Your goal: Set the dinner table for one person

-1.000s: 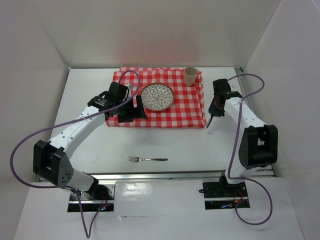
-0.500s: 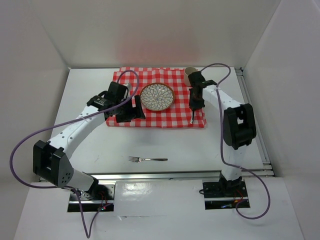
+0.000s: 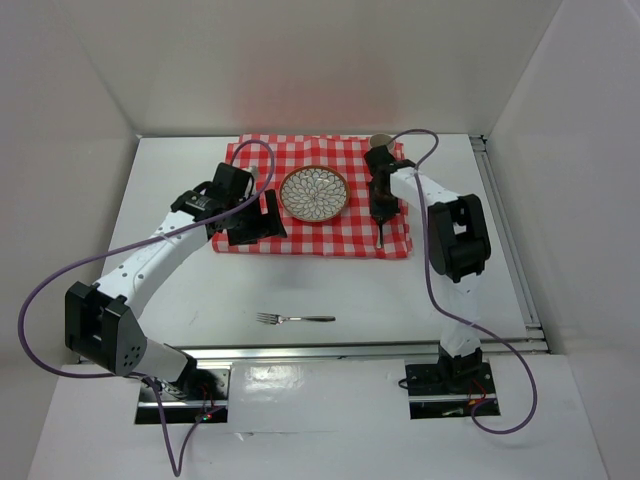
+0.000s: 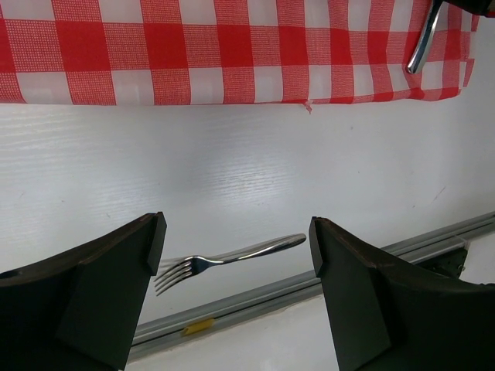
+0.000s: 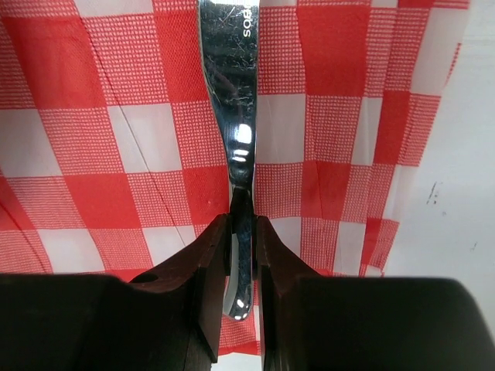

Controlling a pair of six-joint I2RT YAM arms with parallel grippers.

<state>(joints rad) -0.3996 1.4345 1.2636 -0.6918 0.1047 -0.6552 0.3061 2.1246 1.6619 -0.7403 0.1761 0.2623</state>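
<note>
My right gripper (image 3: 380, 212) is shut on a silver knife (image 5: 232, 100), held over the right part of the red-and-white checked cloth (image 3: 330, 238); the knife's free end (image 3: 379, 240) points toward the cloth's near edge. A patterned plate (image 3: 314, 193) lies on the middle of the cloth. My left gripper (image 3: 255, 222) is open and empty above the cloth's left near corner. A fork (image 3: 295, 318) lies on the white dinner table (image 3: 200, 290) near the front; it also shows between my left fingers in the left wrist view (image 4: 232, 255). A cream cup (image 3: 381, 142) is mostly hidden behind my right arm.
White walls close in the table at the back and both sides. A metal rail (image 3: 330, 350) runs along the near edge, with both arm bases in front of it. In the left wrist view, the cloth's near edge (image 4: 232, 85) and the knife's end (image 4: 421, 42) show.
My right arm has swung left from the table's right side to over the cloth's right part, carrying the knife. My left gripper has shifted slightly left.
</note>
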